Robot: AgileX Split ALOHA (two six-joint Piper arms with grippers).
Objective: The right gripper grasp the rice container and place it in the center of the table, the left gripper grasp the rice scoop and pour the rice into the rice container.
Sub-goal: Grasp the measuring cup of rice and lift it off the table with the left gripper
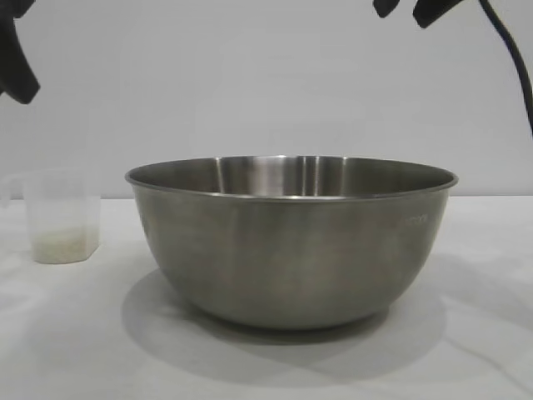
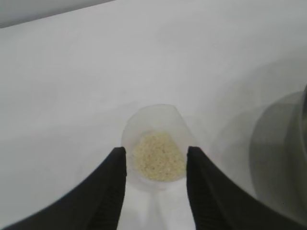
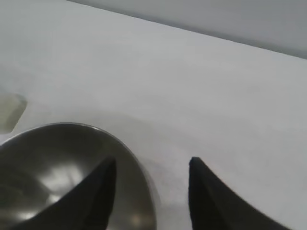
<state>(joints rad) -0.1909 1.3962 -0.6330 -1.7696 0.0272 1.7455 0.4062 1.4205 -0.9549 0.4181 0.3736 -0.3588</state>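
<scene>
Rice container (image 1: 291, 242) set down mid-table, empty, free of the right gripper (image 3: 151, 191), whose jaws hang parted above its rim with nothing between them: placing apparently done. Rice scoop (image 2: 156, 151) upright on the table beside the bowl, a little rice in its bottom, just ahead of the left gripper (image 2: 156, 165), jaws spread to straddle it, untouching, presumably lining up the grasp. Both grippers cropped to dark tips in the exterior view; scoop rim faint.

One steel rice container (image 1: 291, 250) is sitting on the surface (image 1: 483, 333); one frosted rice scoop (image 1: 62, 221) is standing beside it; two black claws are hanging above it.
</scene>
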